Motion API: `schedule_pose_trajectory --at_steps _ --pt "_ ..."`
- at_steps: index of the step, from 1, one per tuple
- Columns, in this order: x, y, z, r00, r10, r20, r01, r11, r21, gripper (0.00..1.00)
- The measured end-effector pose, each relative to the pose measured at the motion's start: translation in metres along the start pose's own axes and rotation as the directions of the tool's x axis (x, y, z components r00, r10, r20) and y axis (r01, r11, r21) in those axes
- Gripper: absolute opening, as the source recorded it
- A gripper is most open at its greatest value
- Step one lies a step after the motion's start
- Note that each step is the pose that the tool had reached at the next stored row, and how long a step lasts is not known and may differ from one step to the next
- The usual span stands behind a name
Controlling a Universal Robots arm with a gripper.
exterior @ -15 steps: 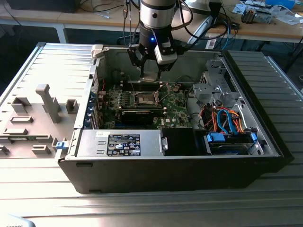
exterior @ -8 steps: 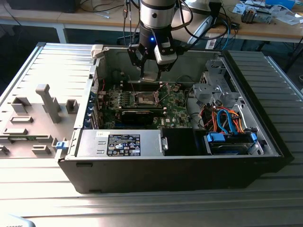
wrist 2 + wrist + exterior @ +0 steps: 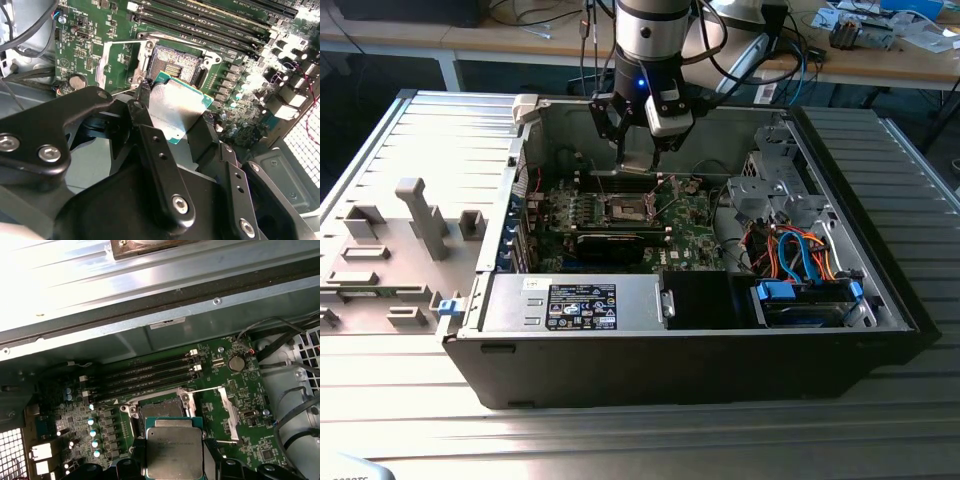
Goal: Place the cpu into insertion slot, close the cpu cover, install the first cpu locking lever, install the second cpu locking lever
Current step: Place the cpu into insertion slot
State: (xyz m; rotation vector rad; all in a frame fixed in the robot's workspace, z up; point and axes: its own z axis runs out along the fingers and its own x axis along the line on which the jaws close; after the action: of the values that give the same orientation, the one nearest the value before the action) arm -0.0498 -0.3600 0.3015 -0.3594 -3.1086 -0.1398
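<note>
My gripper [image 3: 638,162] hangs inside the open computer case, shut on the cpu [image 3: 177,106], a flat square chip with a dull silver top and a green edge. The black fingers [image 3: 144,97] pinch it by two opposite sides. The cpu [image 3: 174,452] hovers close above the motherboard, just beside the insertion slot [image 3: 161,410] and partly overlapping its near rim. The insertion slot [image 3: 176,62] lies bare, its dark pin field showing. The cpu cover [image 3: 227,407] is swung open to one side of the slot. Thin wire levers [image 3: 212,388] stand raised next to it.
Long black memory slots [image 3: 145,375] run along one side of the socket. A silver power-supply box [image 3: 582,303] with a black label sits at the case front. Orange and blue cables [image 3: 798,255] and a drive cage [image 3: 765,185] fill the exterior view's right. A grey fixture plate [image 3: 390,250] lies left.
</note>
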Motion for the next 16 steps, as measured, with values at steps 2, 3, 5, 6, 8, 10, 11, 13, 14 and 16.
schedule_pose_trajectory --at_steps 2,3,5,6,8,10,11,13,14,16 --pt "0.0 0.0 0.0001 1.0 0.002 0.0003 -0.002 1.0 -0.0001 0.54" --pt "0.0 0.0 0.0001 1.0 0.004 0.0004 -0.004 1.0 0.0 0.54" --pt "0.0 0.0 0.0002 1.0 0.008 0.0009 -0.008 1.0 0.0003 0.54" --pt "0.0 0.0 0.0003 1.0 0.009 0.0012 -0.009 1.0 0.0008 0.54" --pt "0.0 0.0 0.0004 0.9999 0.014 0.0018 -0.014 0.9999 0.0017 0.54" --pt "0.0 0.0 0.0004 0.9998 0.018 0.0022 -0.018 0.9998 0.0022 0.54" --pt "0.0 0.0 0.0005 0.9998 0.02 0.0025 -0.02 0.9998 0.0023 0.54" --pt "0.0 0.0 0.0006 0.9997 0.024 0.0028 -0.024 0.9997 0.0023 0.54" --pt "0.0 0.0 0.0006 0.9997 0.025 0.003 -0.025 0.9997 0.0024 0.54" --pt "0.0 0.0 0.0007 0.9996 0.028 0.0033 -0.028 0.9996 0.0026 0.54"
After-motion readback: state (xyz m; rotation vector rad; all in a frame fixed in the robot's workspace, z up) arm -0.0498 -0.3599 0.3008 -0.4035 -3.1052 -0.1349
